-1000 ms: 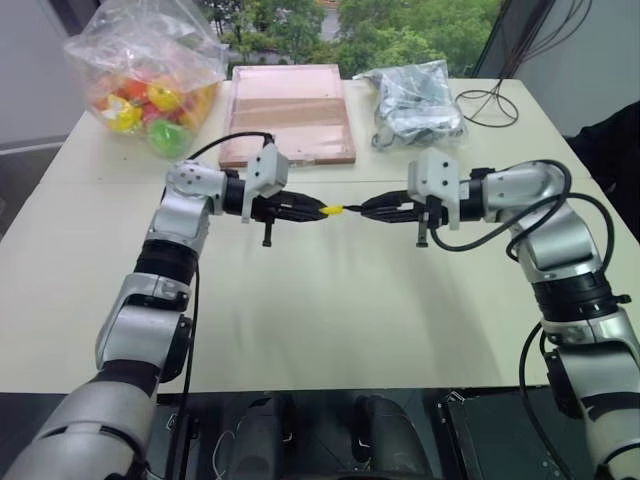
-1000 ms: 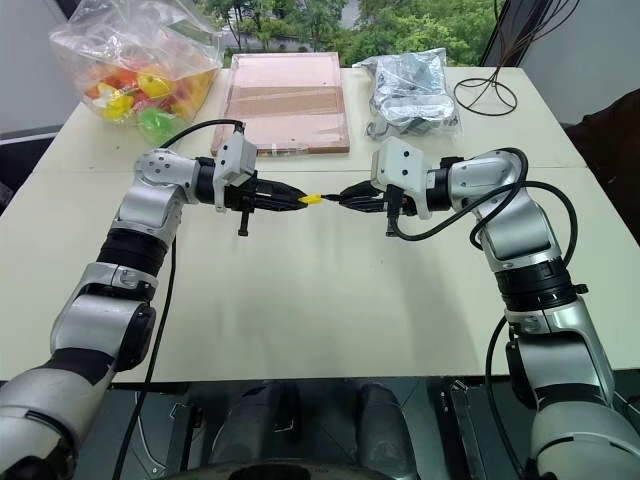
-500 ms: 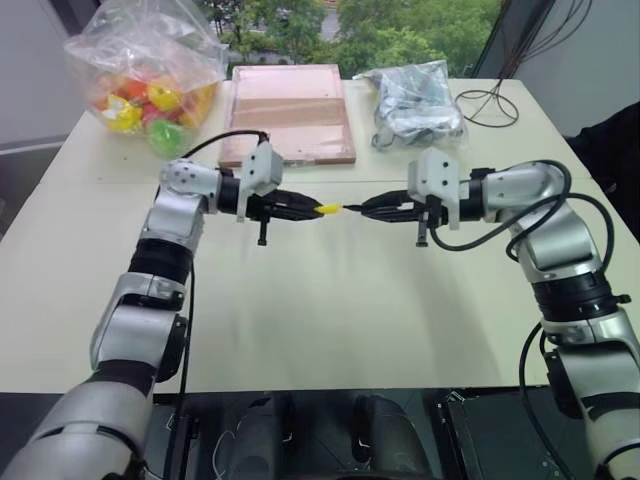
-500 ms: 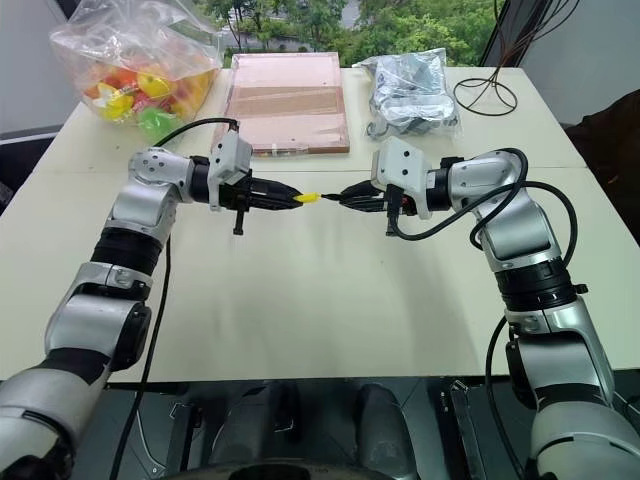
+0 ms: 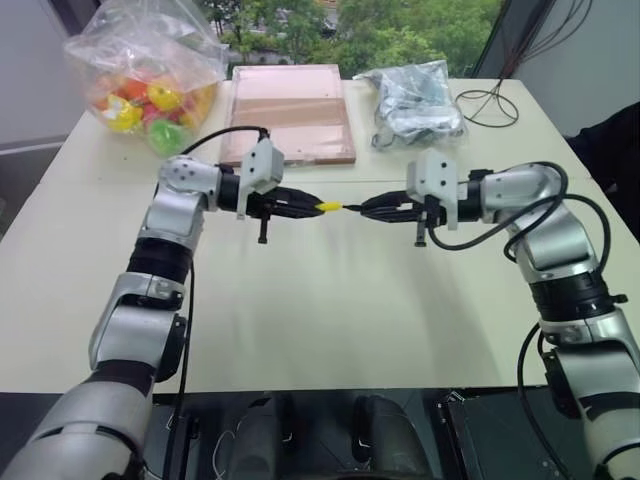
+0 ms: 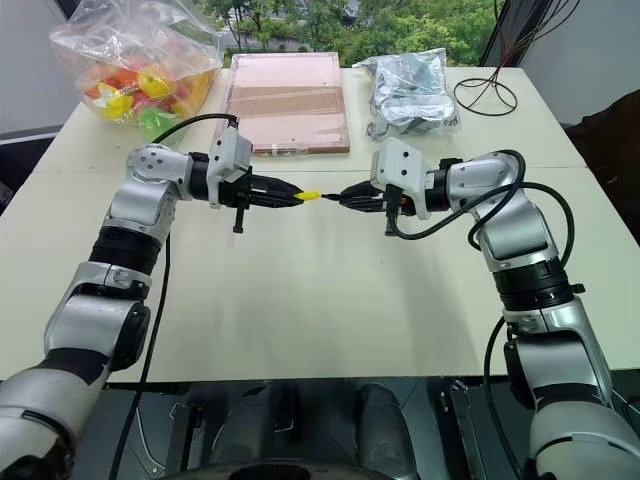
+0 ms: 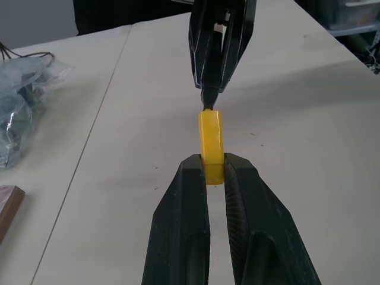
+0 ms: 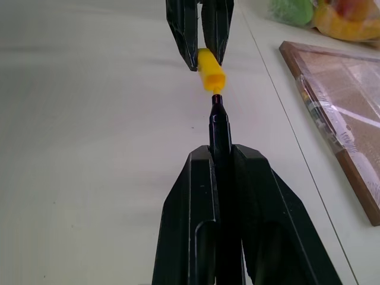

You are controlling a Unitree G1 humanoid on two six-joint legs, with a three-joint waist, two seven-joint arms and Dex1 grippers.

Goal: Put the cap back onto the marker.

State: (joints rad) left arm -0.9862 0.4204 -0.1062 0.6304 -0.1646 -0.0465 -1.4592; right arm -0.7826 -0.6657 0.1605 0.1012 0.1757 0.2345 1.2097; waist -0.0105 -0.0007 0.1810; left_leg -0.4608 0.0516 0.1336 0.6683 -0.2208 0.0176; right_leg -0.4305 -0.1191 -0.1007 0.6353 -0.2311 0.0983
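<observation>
Right wrist view: right gripper (image 8: 220, 155) grasps marker (image 8: 218, 127), tip aimed at twelve o'clock. Left gripper (image 7: 215, 168) pinches cap (image 7: 211, 139). Best to line them up, then push straight.

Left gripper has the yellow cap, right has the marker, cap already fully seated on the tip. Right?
Not seated. In the right wrist view the cap in the left gripper sits just off the marker tip. The right gripper does hold the marker.

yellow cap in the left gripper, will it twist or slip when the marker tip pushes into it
The cap looks flat-sided, pinched only at its rear by the left gripper, so it may pivot. The marker tip looks roughly lined up, so sideways push should be small.
</observation>
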